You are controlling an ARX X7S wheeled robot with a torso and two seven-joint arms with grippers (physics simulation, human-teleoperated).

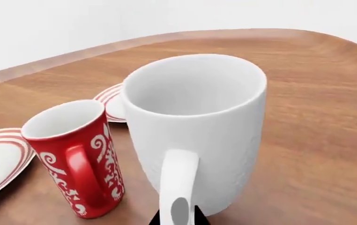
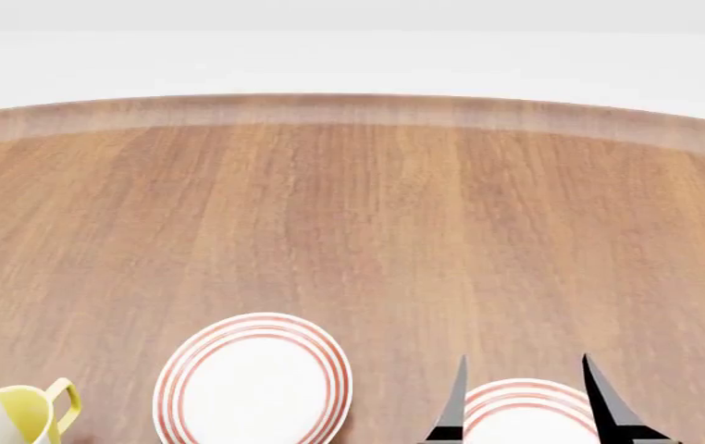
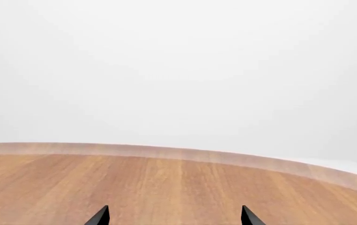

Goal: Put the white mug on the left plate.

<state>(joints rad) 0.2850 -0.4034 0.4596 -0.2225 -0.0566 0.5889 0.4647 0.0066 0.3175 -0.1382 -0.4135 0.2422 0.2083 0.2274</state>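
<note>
The white mug (image 1: 194,126) is held up off the wooden counter (image 1: 316,122) directly in front of your left tool (image 1: 177,219), its loop handle pointing at the tool, whose dark tips only just show on either side of the handle, clenched on it. Just beside the white mug stands a red mug with white swirls (image 1: 75,157), and the left plate (image 2: 253,381) lies flat on the counter, with a yellow-and-white mug (image 2: 13,416) near it. Your right tool (image 2: 528,407) hangs released, tips wide apart, above the other ringed plate (image 2: 528,412).
</note>
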